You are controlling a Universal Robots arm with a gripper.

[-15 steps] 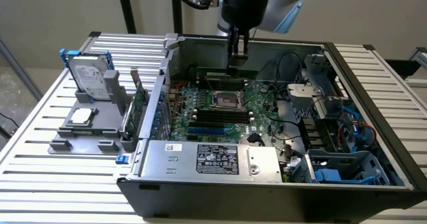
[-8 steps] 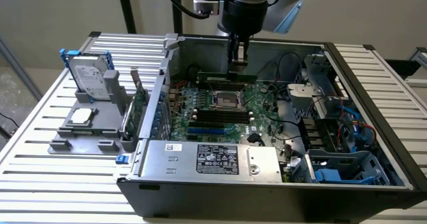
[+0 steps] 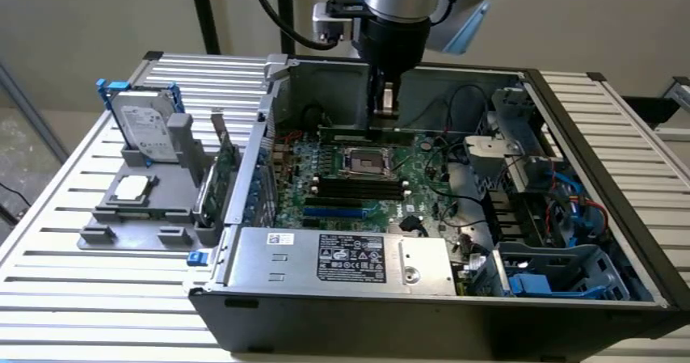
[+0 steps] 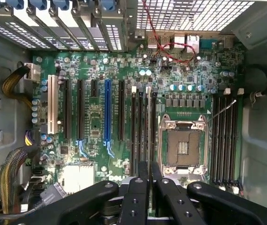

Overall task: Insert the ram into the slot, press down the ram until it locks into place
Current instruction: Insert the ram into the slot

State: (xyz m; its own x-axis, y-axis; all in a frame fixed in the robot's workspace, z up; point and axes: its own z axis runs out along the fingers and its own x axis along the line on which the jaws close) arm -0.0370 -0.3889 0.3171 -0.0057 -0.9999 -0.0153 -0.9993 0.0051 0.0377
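Note:
My gripper (image 3: 384,117) reaches down into the open computer case (image 3: 603,177) and is shut on the ram (image 3: 437,129). The ram is a long thin green stick held level and on edge, just past the far side of the CPU socket (image 3: 367,162). In the wrist view the two black fingers (image 4: 135,197) are pressed together. The ram (image 4: 148,126) runs edge-on away from them, in line with the bank of dark memory slots (image 4: 139,131) beside the CPU socket (image 4: 184,147). I cannot tell whether the ram's lower edge touches a slot.
A second bank of memory slots (image 3: 356,187) lies on the socket's near side. The power supply (image 3: 334,258) fills the front of the case, and a drive cage (image 3: 539,185) with cables stands on the exterior view's right. Outside on the left, a grey fixture (image 3: 135,209) carries a hard drive (image 3: 145,128) and an expansion card (image 3: 225,177).

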